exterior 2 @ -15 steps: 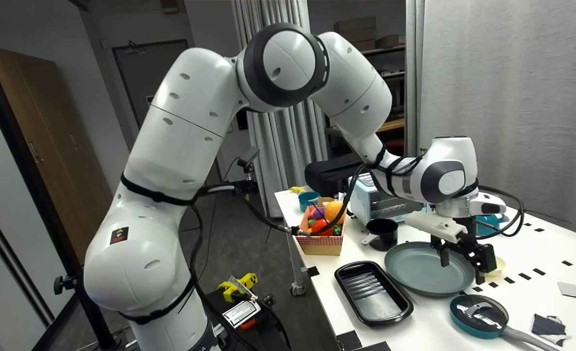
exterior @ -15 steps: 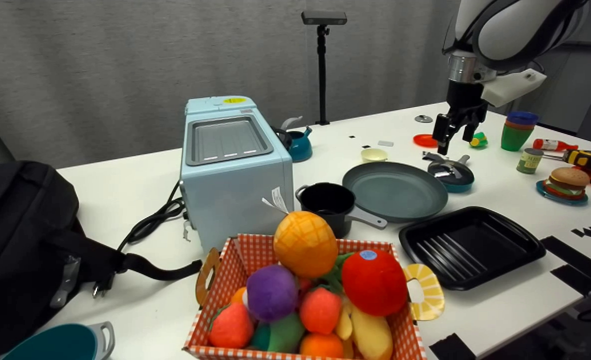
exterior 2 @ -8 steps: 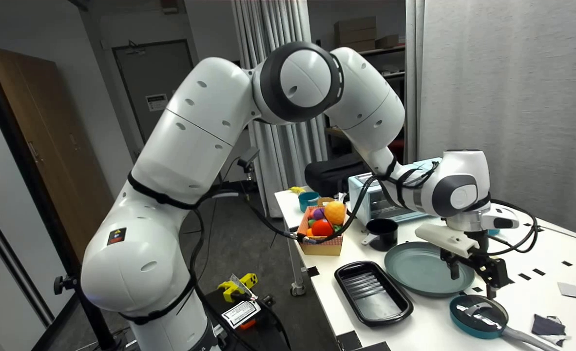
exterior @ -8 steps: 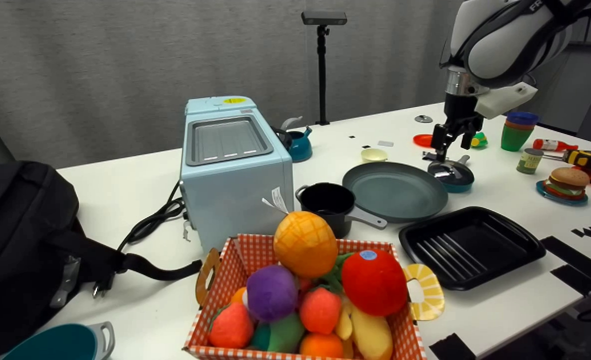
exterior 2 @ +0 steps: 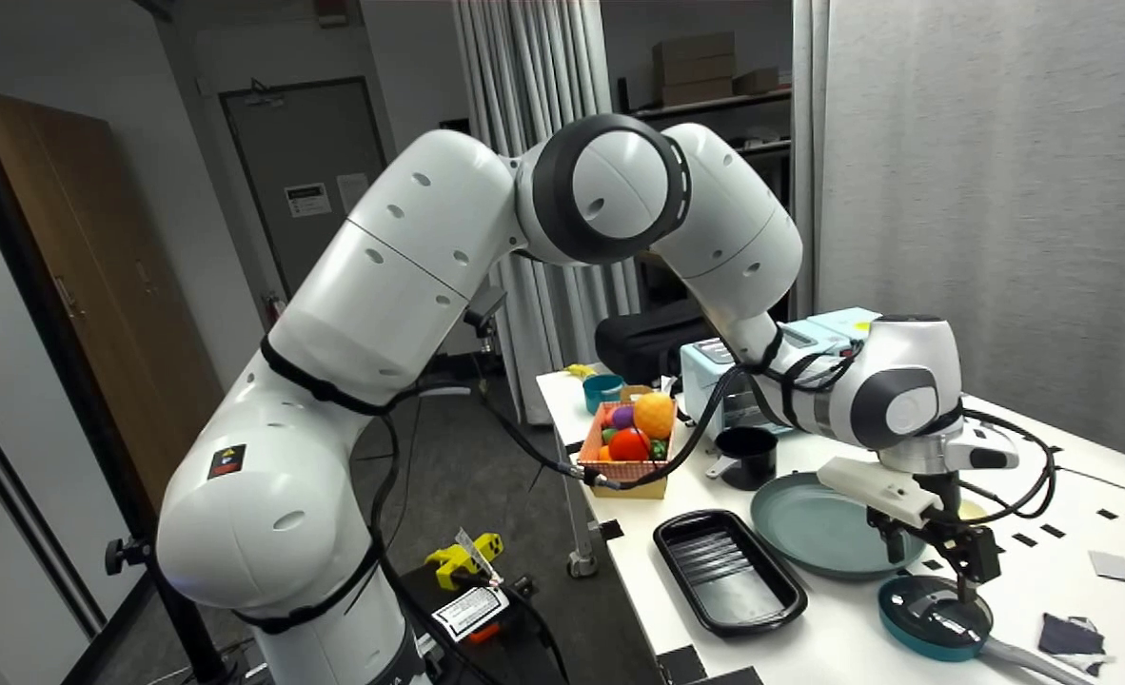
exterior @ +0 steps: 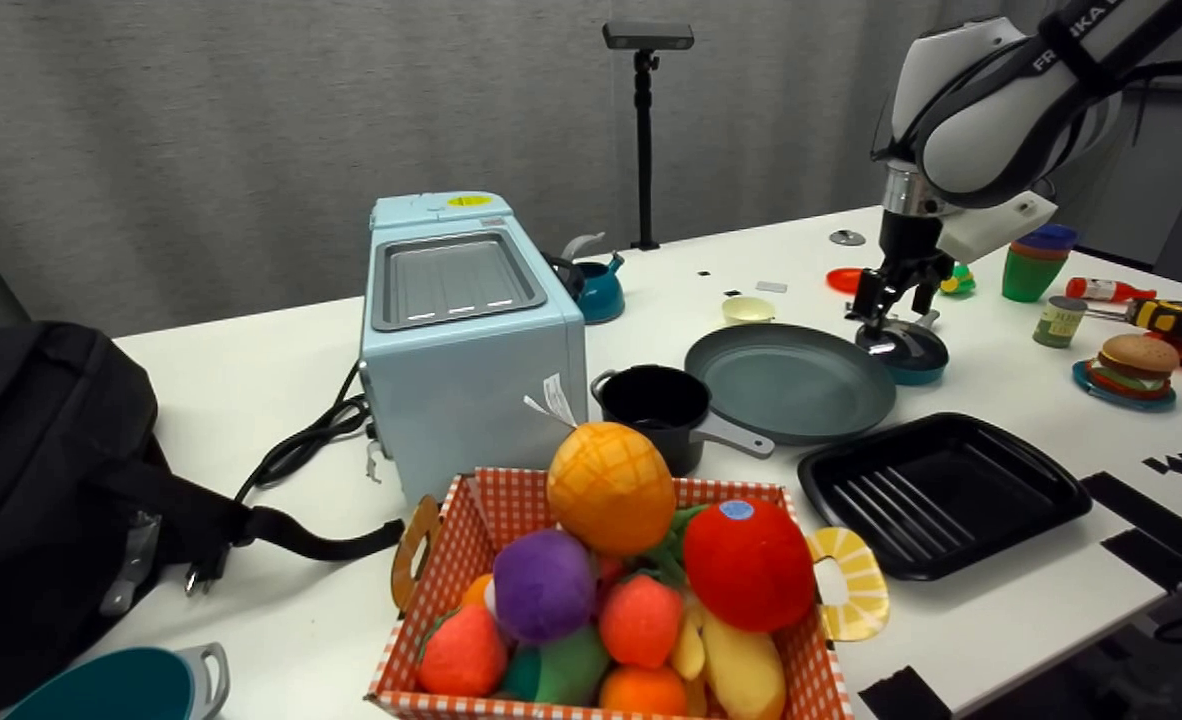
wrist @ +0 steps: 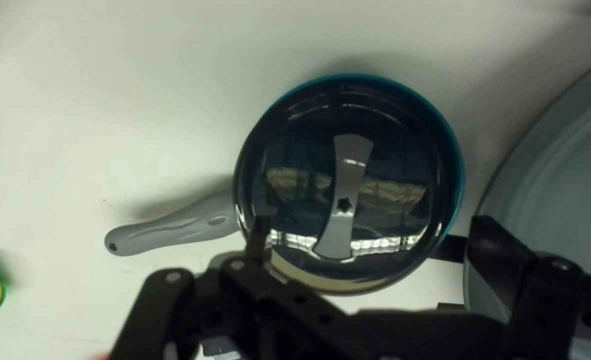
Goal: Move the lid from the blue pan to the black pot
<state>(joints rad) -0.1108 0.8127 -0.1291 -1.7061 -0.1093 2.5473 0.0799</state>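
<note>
The lid (wrist: 348, 190) is round clear glass with a grey bar handle. It lies on the teal-blue pan (wrist: 459, 165), slightly off-centre. The lid shows in both exterior views (exterior: 913, 345) (exterior 2: 917, 614), as does the blue pan (exterior: 916, 378) (exterior 2: 915, 642). My gripper (wrist: 368, 225) is open and empty just above the lid, also in both exterior views (exterior: 896, 318) (exterior 2: 931, 576). In the wrist view one finger overlaps the lid's edge near the pan's grey handle; the other is over the frying pan's edge. The black pot (exterior: 651, 400) (exterior 2: 751, 457) is uncovered and outside the wrist view.
The wide grey frying pan (exterior: 791, 385) lies between the blue pan and the black pot. A black grill tray (exterior: 941, 490) is near the table edge. A basket of plush fruit (exterior: 471, 510) and a light-blue toaster oven (exterior: 481, 390) flank the pot.
My gripper has come down and moved over toward the lid on the blue pan, staying open. The lid, blue pan and black pot have not moved.
</note>
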